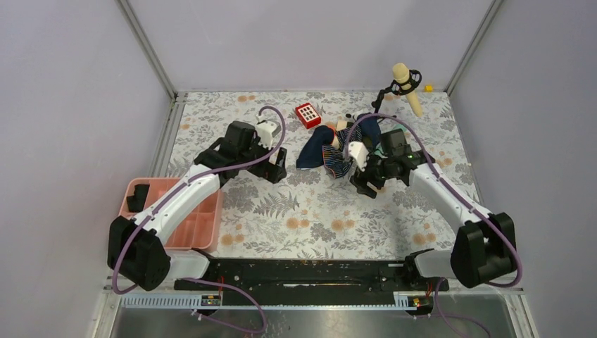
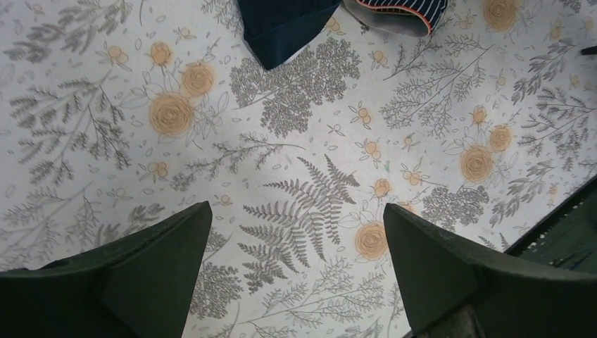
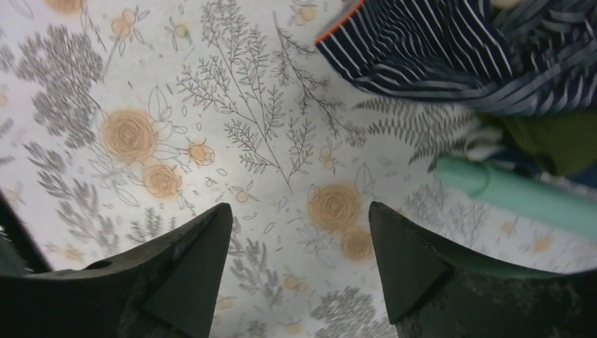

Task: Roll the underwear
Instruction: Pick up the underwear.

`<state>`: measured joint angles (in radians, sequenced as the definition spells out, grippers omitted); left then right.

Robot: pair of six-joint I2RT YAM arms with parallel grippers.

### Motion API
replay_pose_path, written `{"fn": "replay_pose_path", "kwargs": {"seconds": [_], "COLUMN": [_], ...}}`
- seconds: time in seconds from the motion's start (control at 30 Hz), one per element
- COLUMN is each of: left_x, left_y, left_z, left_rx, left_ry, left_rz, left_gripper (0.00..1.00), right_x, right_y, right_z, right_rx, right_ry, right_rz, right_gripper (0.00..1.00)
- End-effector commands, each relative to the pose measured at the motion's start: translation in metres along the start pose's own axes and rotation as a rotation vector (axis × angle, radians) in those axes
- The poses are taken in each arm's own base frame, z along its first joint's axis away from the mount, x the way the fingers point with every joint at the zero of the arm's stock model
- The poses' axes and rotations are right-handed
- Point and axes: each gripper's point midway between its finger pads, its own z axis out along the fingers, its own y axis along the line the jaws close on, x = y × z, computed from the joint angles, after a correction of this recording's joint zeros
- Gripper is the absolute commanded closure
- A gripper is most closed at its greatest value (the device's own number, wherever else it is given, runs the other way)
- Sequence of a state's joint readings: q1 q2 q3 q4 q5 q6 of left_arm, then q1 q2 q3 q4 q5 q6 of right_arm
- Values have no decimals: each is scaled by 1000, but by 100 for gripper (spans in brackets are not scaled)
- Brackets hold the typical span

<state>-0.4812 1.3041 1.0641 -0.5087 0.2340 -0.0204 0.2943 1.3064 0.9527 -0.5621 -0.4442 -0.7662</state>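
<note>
The underwear [image 1: 338, 160], navy with thin pale stripes, lies crumpled in a heap at the back middle of the table. It shows at the top right of the right wrist view [image 3: 436, 49], and its orange-edged hem shows at the top of the left wrist view [image 2: 398, 10]. My left gripper [image 1: 278, 170] is open and empty over bare tablecloth, left of the heap; its fingers stand wide apart in its own view [image 2: 296, 208]. My right gripper [image 1: 362, 186] is open and empty just in front of the heap, well above the table [image 3: 299, 208].
A plain navy cloth [image 1: 315, 148] lies against the heap's left side [image 2: 281, 24]. A dark green garment [image 3: 556, 141] and a mint-green tube [image 3: 521, 193] lie beside the underwear. A red keypad [image 1: 308, 114], a microphone [image 1: 407, 84] and a pink tray [image 1: 200, 229] are also on the table.
</note>
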Motion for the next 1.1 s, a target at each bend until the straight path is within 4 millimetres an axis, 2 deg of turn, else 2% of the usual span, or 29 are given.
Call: {"fn": "replay_pose_path", "kwargs": {"seconds": [0.0, 0.1, 0.2, 0.33, 0.43, 0.57, 0.63, 0.7, 0.77, 0.83, 0.93, 0.97, 1.07], "left_x": [-17, -16, -15, -14, -15, -14, -15, -15, -14, -14, -14, -15, -21], "left_y": [2, 16, 22, 27, 33, 38, 40, 41, 43, 44, 46, 46, 44], "left_z": [-13, -16, -18, -20, -21, -20, -21, -20, -21, -21, -19, -19, -18], "left_rx": [32, 3, -7, -18, -29, -41, -46, -51, -58, -66, -69, -68, -50], "left_ry": [-101, -111, -122, -135, -137, -137, -139, -140, -141, -140, -137, -138, -149], "left_rz": [-107, -160, -187, -203, -220, -237, -241, -243, -245, -243, -240, -239, -220], "left_gripper": [4, 3, 2, 2, 2, 2, 2, 2, 2, 2, 2, 3, 3], "right_x": [-16, -18, -33, -48, -53, -49, -46, -49, -60, -77, -113, -126, -166], "right_y": [-6, -14, -27, -35, -33, -24, -26, -31, -35, -36, -26, -19, 13], "right_z": [19, 36, 52, 77, 97, 118, 125, 127, 118, 101, 57, 39, -20], "right_rx": [-31, -8, 63, 104, 92, 41, 44, 71, 111, 139, 131, 115, 20], "right_ry": [-4, 3, -29, -64, -67, -35, -14, -5, -22, -53, -125, -156, -282], "right_rz": [-441, -571, -586, -595, -639, -688, -695, -687, -676, -643, -523, -463, -339], "right_gripper": [21, 21, 21, 23, 23, 25, 32, 46, 62, 77, 96, 100, 100]}}
